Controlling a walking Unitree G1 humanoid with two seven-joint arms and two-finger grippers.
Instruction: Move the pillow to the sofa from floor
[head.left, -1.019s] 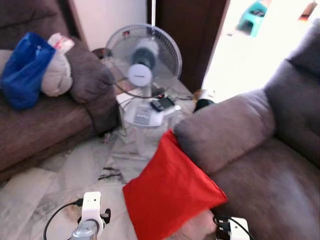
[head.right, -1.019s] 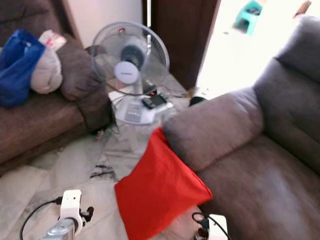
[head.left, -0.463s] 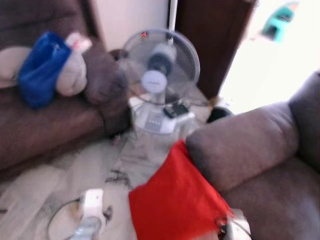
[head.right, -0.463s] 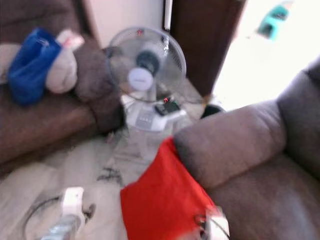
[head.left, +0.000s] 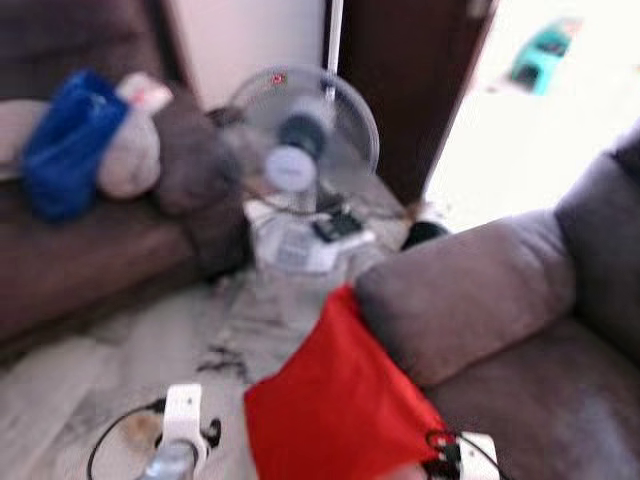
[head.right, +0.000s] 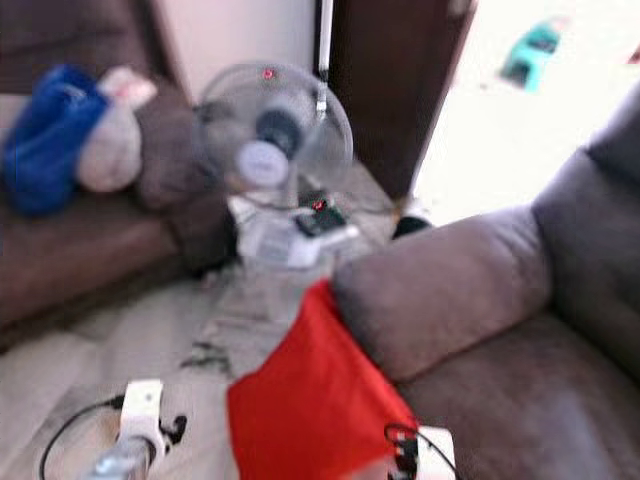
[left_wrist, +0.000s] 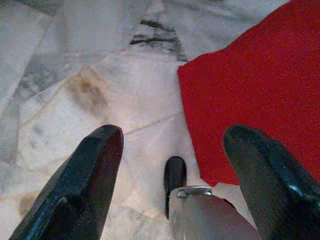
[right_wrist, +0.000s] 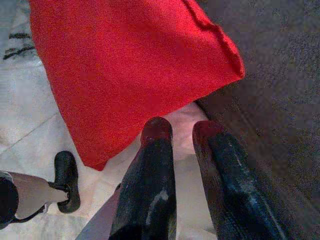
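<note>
Leaning item: red pillow (head.left: 335, 400) stands tilted on the marble floor (head.left: 120, 350), its upper corner touching the rounded armrest of the grey sofa (head.left: 520, 300); in the head views it sits at about 6 o'clock of the frame centre.
Pillow contact: lower edge on the floor, right side against the sofa base; not on the seat.
Left gripper (left_wrist: 172, 145): fingers spread wide apart, nothing between them, poised over bare floor with the pillow's edge just beside one finger (left_wrist: 260, 170).
Right gripper (right_wrist: 182, 132): two black fingers nearly together with a narrow gap, empty, tips just beside the pillow's lower corner and the sofa base.
Arm positions: left wrist at 7 o'clock of the head view, right wrist at 5 o'clock, one on each side of the pillow.
Electric fan (head.left: 300, 135): stands on a small white stool at 12 o'clock from the pillow, well apart from it.
Brown sofa (head.left: 90, 260): at 10 o'clock, carrying a blue bag (head.left: 62, 140) and a beige bundle (head.left: 130, 155).
Image quality: head views blurred; fine detail unreadable.
</note>
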